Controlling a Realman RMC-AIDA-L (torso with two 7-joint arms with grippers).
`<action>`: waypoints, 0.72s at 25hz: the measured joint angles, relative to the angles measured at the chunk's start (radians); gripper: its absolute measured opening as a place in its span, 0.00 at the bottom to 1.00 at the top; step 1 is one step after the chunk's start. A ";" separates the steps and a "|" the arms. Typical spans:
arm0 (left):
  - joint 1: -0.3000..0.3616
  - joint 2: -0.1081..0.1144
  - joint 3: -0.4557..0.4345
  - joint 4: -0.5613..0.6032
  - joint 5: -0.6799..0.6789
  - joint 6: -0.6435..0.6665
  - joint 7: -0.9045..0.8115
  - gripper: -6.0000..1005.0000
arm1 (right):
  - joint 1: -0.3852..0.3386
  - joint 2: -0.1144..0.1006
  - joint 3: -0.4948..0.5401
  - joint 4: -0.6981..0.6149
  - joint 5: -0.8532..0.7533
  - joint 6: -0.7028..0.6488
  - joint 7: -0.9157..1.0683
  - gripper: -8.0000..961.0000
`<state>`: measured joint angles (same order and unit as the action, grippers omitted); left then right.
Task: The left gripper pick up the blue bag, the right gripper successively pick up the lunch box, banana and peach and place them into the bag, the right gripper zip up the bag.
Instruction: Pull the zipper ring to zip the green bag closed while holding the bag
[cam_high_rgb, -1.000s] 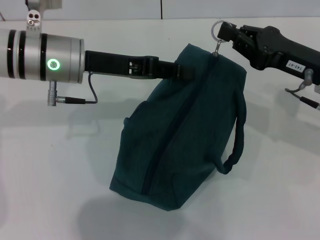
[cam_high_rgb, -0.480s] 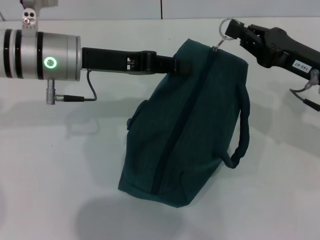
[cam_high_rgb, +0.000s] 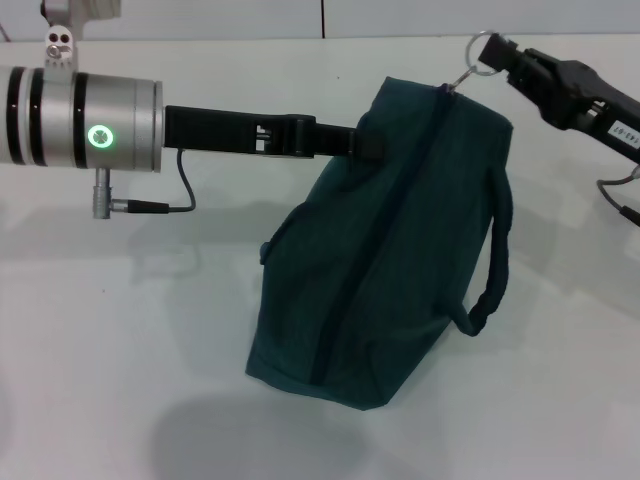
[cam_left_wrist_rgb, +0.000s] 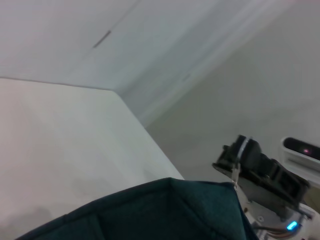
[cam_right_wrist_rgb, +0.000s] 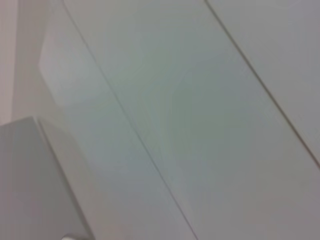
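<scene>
The blue bag hangs tilted above the white table, its zipper line running closed along its length. My left gripper is closing on the bag's upper left edge and holds it up. My right gripper is shut on the metal ring zipper pull at the bag's top right corner. One loop handle hangs on the right side. The bag's top and the right gripper also show in the left wrist view. The lunch box, banana and peach are out of view.
The white table spreads all around under the bag. A grey wall runs along the table's far edge. The right wrist view shows only pale wall panels.
My right gripper has pulled the zipper ring to the right. The bag has shifted to the right with it and stands a little more upright.
</scene>
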<state>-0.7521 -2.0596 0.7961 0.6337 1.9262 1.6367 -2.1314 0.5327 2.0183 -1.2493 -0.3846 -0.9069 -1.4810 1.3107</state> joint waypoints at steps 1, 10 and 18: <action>0.000 -0.001 0.000 0.000 -0.001 0.005 0.007 0.19 | 0.000 0.000 0.007 0.008 0.004 -0.005 0.002 0.02; 0.005 -0.011 -0.002 0.002 -0.015 0.033 0.038 0.15 | 0.001 -0.003 0.020 0.032 0.019 -0.024 0.019 0.02; 0.013 -0.010 -0.004 0.002 -0.038 0.039 0.039 0.07 | 0.000 -0.003 0.019 0.036 0.019 -0.044 0.019 0.02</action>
<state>-0.7388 -2.0697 0.7917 0.6362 1.8887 1.6752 -2.0921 0.5331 2.0156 -1.2299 -0.3488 -0.8880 -1.5248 1.3301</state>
